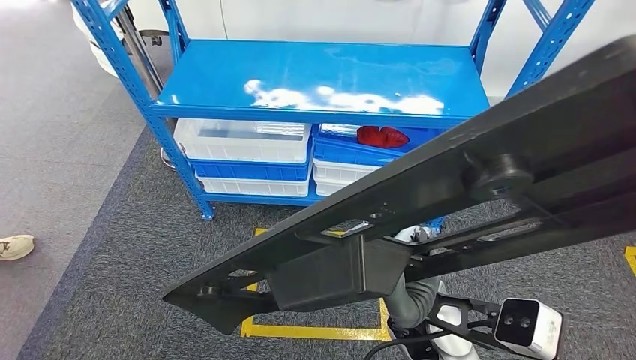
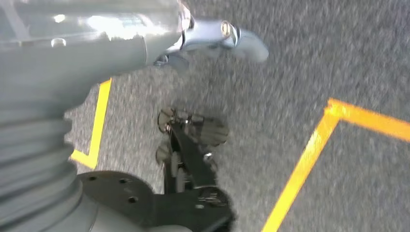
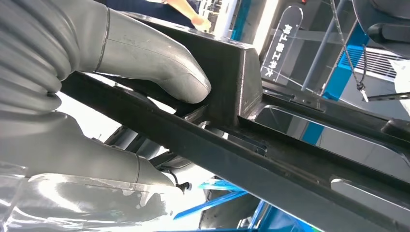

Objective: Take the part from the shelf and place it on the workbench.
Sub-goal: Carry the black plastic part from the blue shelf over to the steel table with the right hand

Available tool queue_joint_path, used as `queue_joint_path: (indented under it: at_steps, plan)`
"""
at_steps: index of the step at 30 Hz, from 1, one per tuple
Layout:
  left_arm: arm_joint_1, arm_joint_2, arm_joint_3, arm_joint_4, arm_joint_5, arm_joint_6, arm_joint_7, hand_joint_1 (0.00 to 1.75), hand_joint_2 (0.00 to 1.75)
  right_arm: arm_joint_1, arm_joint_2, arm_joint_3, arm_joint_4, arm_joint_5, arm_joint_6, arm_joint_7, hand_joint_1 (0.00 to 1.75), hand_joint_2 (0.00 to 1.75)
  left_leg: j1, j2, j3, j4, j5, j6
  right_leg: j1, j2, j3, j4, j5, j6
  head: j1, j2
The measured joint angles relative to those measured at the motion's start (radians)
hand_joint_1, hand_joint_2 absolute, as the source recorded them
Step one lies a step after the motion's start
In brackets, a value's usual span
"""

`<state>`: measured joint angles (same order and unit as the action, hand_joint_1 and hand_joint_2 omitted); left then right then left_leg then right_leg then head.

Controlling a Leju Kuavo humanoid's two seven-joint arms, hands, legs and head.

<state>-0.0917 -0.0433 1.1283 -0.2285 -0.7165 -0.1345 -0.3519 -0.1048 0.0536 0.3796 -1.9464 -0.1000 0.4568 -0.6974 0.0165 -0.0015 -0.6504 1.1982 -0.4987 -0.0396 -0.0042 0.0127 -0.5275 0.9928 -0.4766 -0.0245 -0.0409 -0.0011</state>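
A long black part (image 1: 450, 187), a flat frame with a boxy block on its underside, slants across the head view from lower left to upper right, lifted clear in front of the blue shelf (image 1: 322, 75). My right hand (image 3: 58, 43) grips it at the block, with the thumb (image 3: 164, 67) pressed on one side of the part (image 3: 270, 159) and the other fingers underneath. In the head view the part hides most of that hand. My left hand (image 2: 212, 38) hangs over the grey carpet and holds nothing.
The shelf's top board is bare. Below it sit white bins (image 1: 244, 139) and a blue bin holding a red object (image 1: 381, 136). Yellow tape (image 1: 315, 330) marks the carpet. A person's shoe (image 1: 15, 245) is at the left edge.
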Motion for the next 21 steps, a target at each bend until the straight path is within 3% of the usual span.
queue_joint_path:
  at_steps: [2, 3, 4, 6, 8, 11, 12, 13, 14, 15, 17, 19, 21]
  plan:
    - [0.0, 0.0, 0.004, 0.0, 0.004, 0.014, 0.004, 0.0, 1.75, -0.014, -0.003, 0.0, -0.009, 0.004, -0.002, 0.0, 1.75, 1.75, 0.002, -0.026, 0.09, -0.132, 0.027, 0.007, 0.0, 0.014, -0.01, 0.009, 0.003, 0.007, 0.0, 0.0]
    - [0.001, 0.0, 0.008, 0.0, 0.006, 0.028, 0.005, 0.0, 1.75, -0.023, -0.005, 0.0, -0.015, 0.006, -0.006, 0.0, 1.75, 1.75, 0.003, -0.036, 0.115, -0.174, 0.03, 0.011, 0.0, 0.022, -0.015, 0.012, 0.005, 0.013, 0.0, 0.0]
    - [0.001, 0.0, 0.012, 0.0, 0.007, 0.042, 0.005, 0.0, 1.75, -0.033, -0.007, 0.0, -0.02, 0.008, -0.011, 0.0, 1.75, 1.75, 0.002, -0.041, 0.123, -0.188, 0.024, 0.016, 0.001, 0.029, -0.019, 0.013, 0.008, 0.019, 0.0, 0.0]
    - [0.001, 0.0, 0.018, 0.0, 0.007, 0.075, 0.0, 0.0, 1.75, -0.046, -0.017, 0.0, -0.032, 0.011, -0.023, 0.0, 1.75, 1.75, 0.003, -0.027, 0.119, -0.195, 0.027, 0.027, 0.001, 0.041, -0.024, 0.016, 0.012, 0.031, 0.0, 0.0]
    - [-0.002, 0.0, 0.02, 0.0, 0.003, 0.096, -0.01, 0.0, 1.75, -0.051, -0.031, -0.004, -0.052, 0.014, -0.034, 0.0, 1.75, 1.75, 0.006, -0.012, 0.116, -0.2, 0.033, 0.042, 0.0, 0.027, -0.043, 0.05, -0.012, 0.042, 0.0, 0.0]
    - [-0.002, 0.002, 0.021, 0.0, -0.006, 0.108, -0.017, 0.0, 1.75, -0.05, -0.05, -0.017, -0.085, 0.025, -0.046, 0.0, 1.75, 1.75, 0.003, 0.013, 0.107, -0.201, 0.038, 0.054, -0.004, 0.001, -0.133, 0.236, -0.106, 0.056, 0.0, 0.0]
    - [-0.001, 0.002, 0.021, 0.0, -0.008, 0.109, -0.017, 0.0, 1.75, -0.047, -0.054, -0.02, -0.093, 0.029, -0.048, 0.0, 1.75, 1.75, 0.001, 0.022, 0.105, -0.201, 0.038, 0.055, -0.005, -0.001, -0.159, 0.29, -0.121, 0.059, 0.0, 0.0]
    - [-0.001, 0.002, 0.021, 0.0, -0.009, 0.11, -0.018, 0.0, 1.75, -0.045, -0.059, -0.023, -0.101, 0.032, -0.051, 0.0, 1.75, 1.75, 0.001, 0.032, 0.105, -0.2, 0.039, 0.055, -0.005, -0.002, -0.168, 0.308, -0.117, 0.06, 0.0, 0.0]
    - [-0.002, 0.002, 0.021, 0.0, -0.01, 0.11, -0.018, 0.0, 1.75, -0.043, -0.062, -0.025, -0.109, 0.036, -0.054, 0.0, 1.75, 1.75, 0.0, 0.041, 0.105, -0.2, 0.038, 0.055, -0.006, -0.005, -0.156, 0.285, -0.093, 0.06, 0.0, 0.0]
    - [-0.003, 0.002, 0.021, 0.0, -0.013, 0.109, -0.018, 0.0, 1.75, -0.041, -0.066, -0.027, -0.118, 0.04, -0.057, 0.0, 1.75, 1.75, 0.0, 0.05, 0.106, -0.199, 0.037, 0.054, -0.006, -0.015, -0.126, 0.225, -0.056, 0.058, 0.0, 0.0]
    - [-0.003, 0.002, 0.021, 0.0, -0.019, 0.108, -0.015, 0.0, 1.75, -0.039, -0.071, -0.027, -0.138, 0.047, -0.062, 0.0, 1.75, 1.75, -0.004, 0.064, 0.108, -0.195, 0.034, 0.048, 0.001, -0.06, -0.059, 0.085, 0.0, 0.048, 0.0, 0.0]
    - [-0.003, 0.002, 0.021, 0.0, -0.023, 0.102, -0.013, 0.0, 1.75, -0.036, -0.074, -0.028, -0.154, 0.046, -0.06, 0.0, 1.75, 1.75, -0.009, 0.081, 0.107, -0.193, 0.032, 0.039, 0.009, -0.085, -0.038, 0.024, 0.013, 0.033, 0.0, 0.0]
    - [-0.005, 0.002, 0.021, 0.0, -0.027, 0.095, -0.011, 0.0, 1.75, -0.034, -0.078, -0.031, -0.163, 0.039, -0.05, 0.0, 1.75, 1.75, -0.011, 0.098, 0.108, -0.194, 0.03, 0.029, 0.01, -0.066, -0.043, 0.02, 0.017, 0.018, 0.0, 0.0]
